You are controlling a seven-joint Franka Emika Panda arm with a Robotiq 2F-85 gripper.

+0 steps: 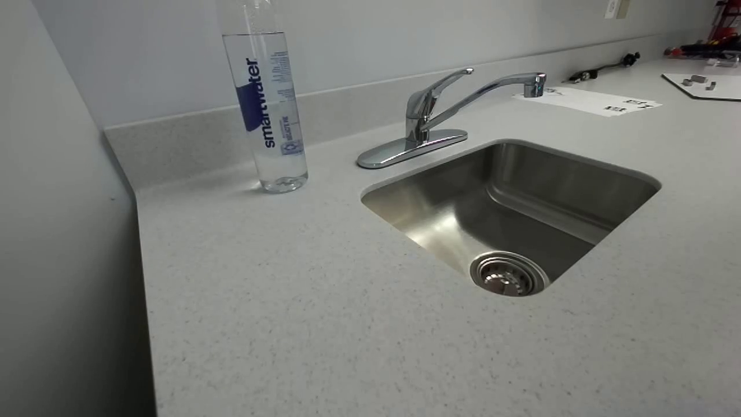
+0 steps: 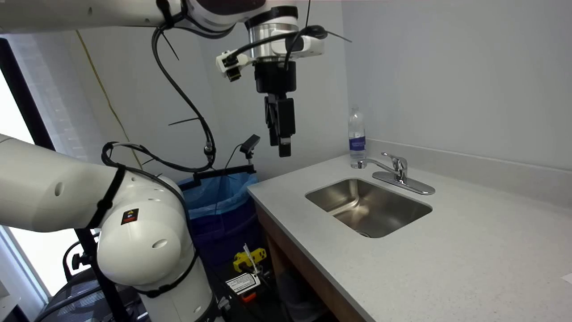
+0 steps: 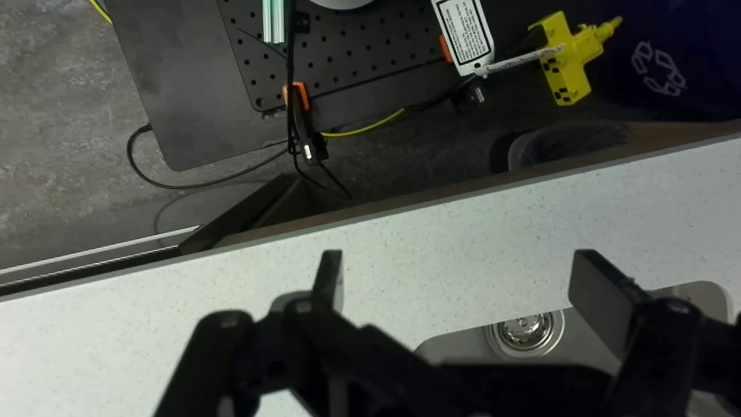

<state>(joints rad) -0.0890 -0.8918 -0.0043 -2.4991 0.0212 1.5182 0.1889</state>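
Observation:
My gripper (image 2: 281,142) points down in the air, apart from everything, in an exterior view. In the wrist view its jaws (image 3: 455,272) are wide apart with nothing between them, above the pale speckled countertop (image 3: 463,255) and the steel sink (image 3: 457,346). The sink also shows in both exterior views (image 1: 556,174) (image 2: 380,214), with a round drain (image 1: 509,275) at its bottom. A chrome faucet (image 1: 425,116) (image 2: 397,170) stands behind it. A clear smartwater bottle (image 1: 269,110) (image 2: 357,138) stands upright near the counter's end. The gripper is out of view in an exterior view.
A blue-lined bin (image 2: 223,197), a yellow power adapter (image 3: 570,58) and cables are on the floor side beyond the counter's front edge (image 3: 370,219). White paper sheets (image 1: 584,99) and a white board (image 1: 709,87) with small grey pieces lie farther along the counter.

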